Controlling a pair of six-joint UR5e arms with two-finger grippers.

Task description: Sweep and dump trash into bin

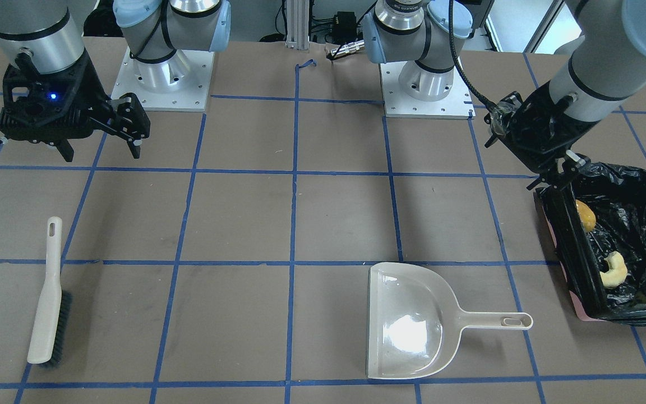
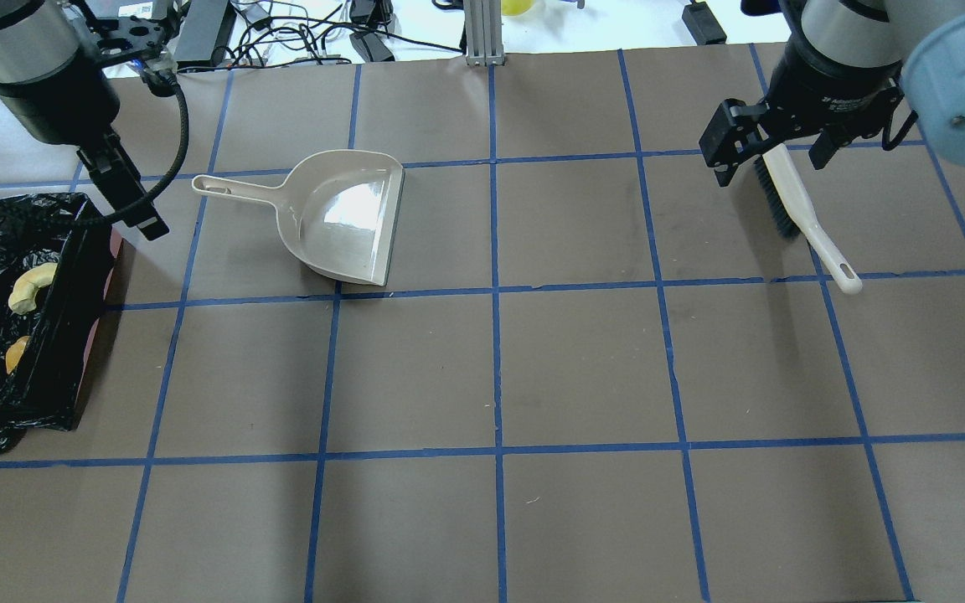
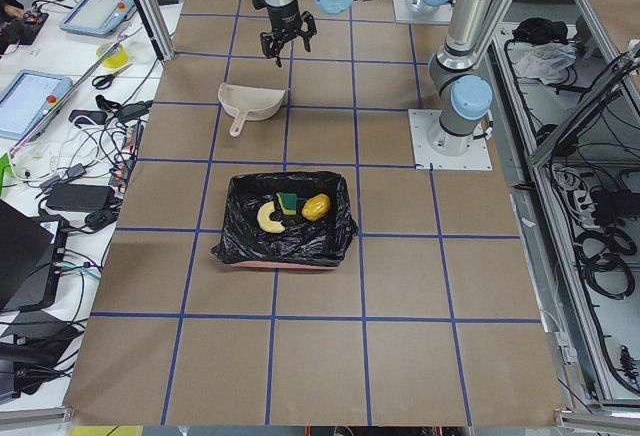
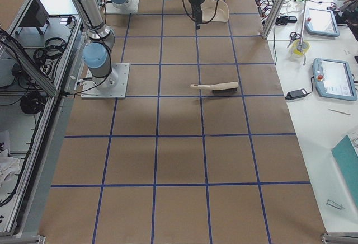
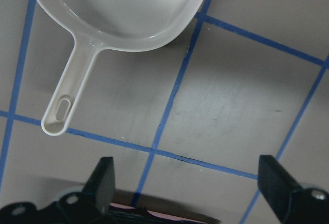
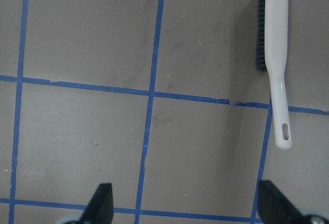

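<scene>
Task judged approx. done: trash (image 3: 268, 218) sits in bin (image 3: 240, 246); dustpan (image 1: 413, 325), brush (image 1: 48, 292) lie free on tabletop (image 1: 334, 224); L pincer (image 5: 186, 168) and R pincer (image 6: 185, 190) both apart, empty.

Overhead and front views face each other, sharing the bin (image 1: 572, 247); wrist cameras look down, close.

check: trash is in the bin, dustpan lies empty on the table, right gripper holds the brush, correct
Wrong about the brush: it lies on the table, clear of the right gripper, whose fingers are open and empty, as the right wrist view shows. Rest stands.
</scene>
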